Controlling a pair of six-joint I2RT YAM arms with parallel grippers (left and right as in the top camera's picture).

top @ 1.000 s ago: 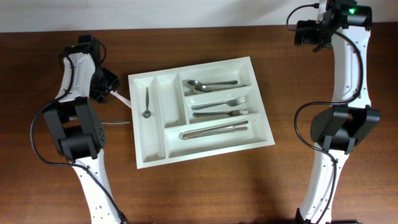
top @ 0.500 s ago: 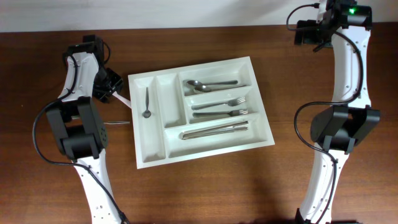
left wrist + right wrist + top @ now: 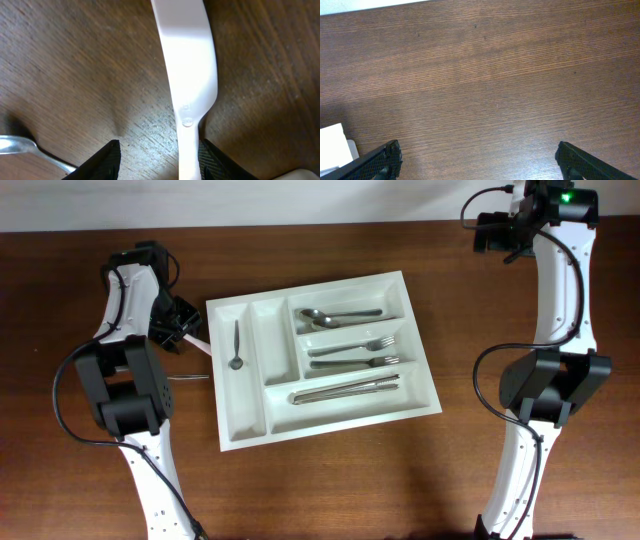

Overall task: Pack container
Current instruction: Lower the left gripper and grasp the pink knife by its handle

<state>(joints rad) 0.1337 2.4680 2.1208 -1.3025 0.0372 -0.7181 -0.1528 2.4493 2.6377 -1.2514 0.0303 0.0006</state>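
The white cutlery tray [image 3: 255, 430] lies mid-table. It holds a small spoon [image 3: 236, 345] in a narrow compartment, spoons [image 3: 340, 314], forks [image 3: 355, 352] and knives [image 3: 345, 390] in the long ones. A white plastic utensil [image 3: 187, 75] lies on the wood just left of the tray; it also shows in the overhead view [image 3: 198, 339]. My left gripper [image 3: 159, 156] is open and low over it, with the utensil's handle between the fingers, next to the right finger. My right gripper [image 3: 480, 155] is open and empty over bare wood at the far right back [image 3: 497, 232].
A metal utensil [image 3: 190, 377] lies on the table left of the tray; its end shows in the left wrist view [image 3: 20, 146]. A white tray corner [image 3: 332, 145] shows at the lower left of the right wrist view. The table's back edge is near both arms.
My left gripper has shifted a little toward the front and the tray, over the white utensil. The right arm and the tray's contents have not moved.
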